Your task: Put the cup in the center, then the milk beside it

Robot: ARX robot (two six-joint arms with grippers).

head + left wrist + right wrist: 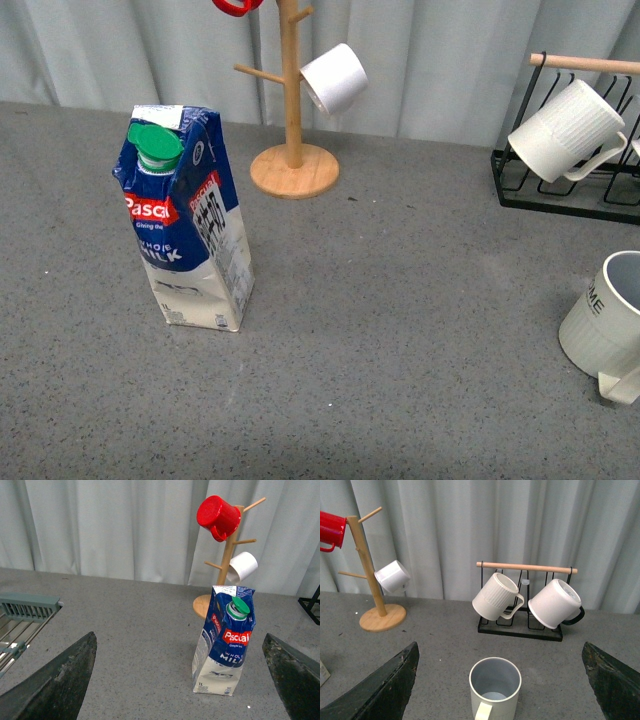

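Ribbed cream cup (600,335) upright, grey inside; milk (185,235) upright

Milk carton (185,215) upright on grey tabletop (400,340) at left, ribbed cup (605,325) upright at right edge, wooden mug tree (291,100) and wire rack (585,64) behind.

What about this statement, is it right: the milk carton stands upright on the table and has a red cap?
Not quite. The cap is green, not red; the front view shows it. The milk carton does stand upright on the table.
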